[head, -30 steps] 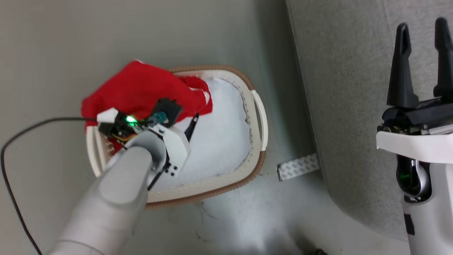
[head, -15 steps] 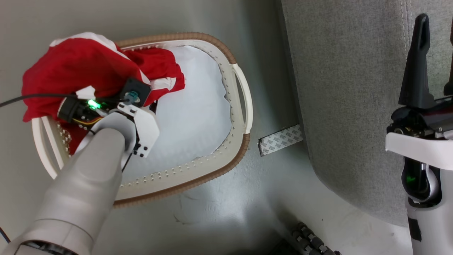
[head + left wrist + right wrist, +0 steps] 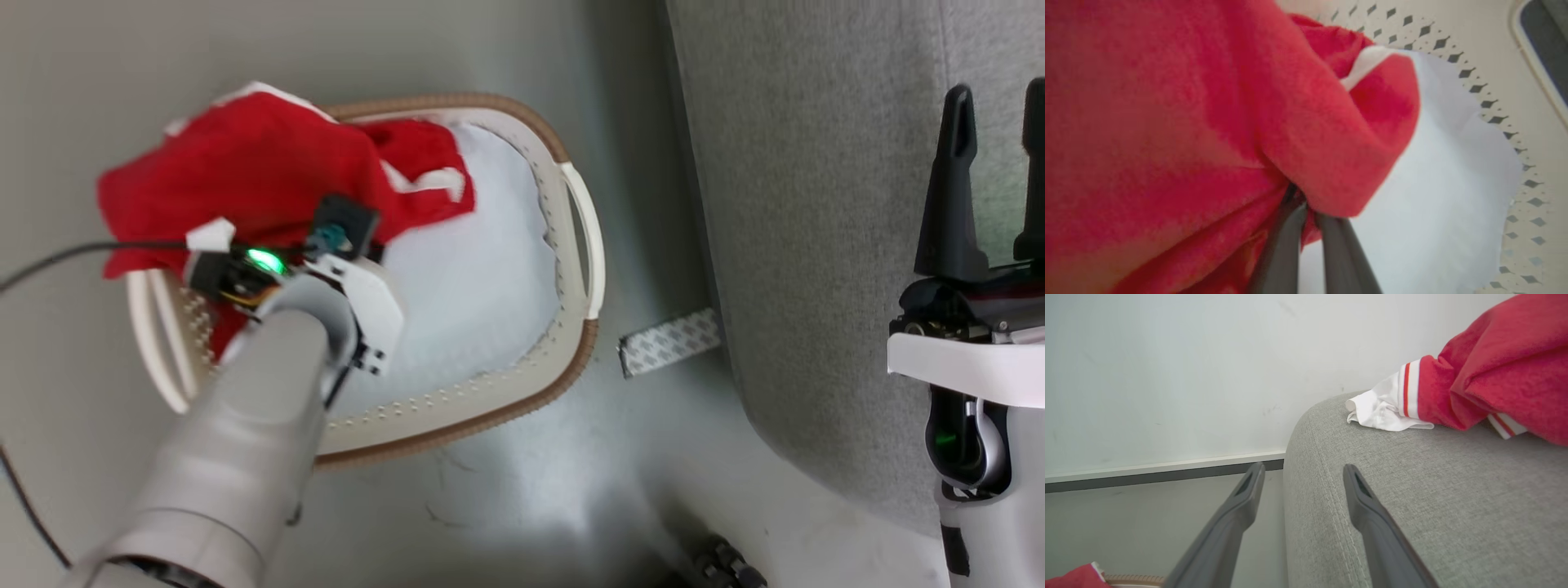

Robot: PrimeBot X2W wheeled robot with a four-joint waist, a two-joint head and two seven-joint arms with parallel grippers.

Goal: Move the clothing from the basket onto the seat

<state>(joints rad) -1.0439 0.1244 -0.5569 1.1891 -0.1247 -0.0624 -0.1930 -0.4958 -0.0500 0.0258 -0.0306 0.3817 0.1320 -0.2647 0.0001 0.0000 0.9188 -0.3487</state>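
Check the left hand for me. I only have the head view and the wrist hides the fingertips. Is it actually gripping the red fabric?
Observer: Yes. In the left wrist view the left hand has its fingers nearly together, with a fold of the red clothing pinched between them.
Operator: Anything on the seat? I can't see any in my view.
Observer: Yes. The right wrist view shows another red garment with a white, red-striped cuff lying on the seat.
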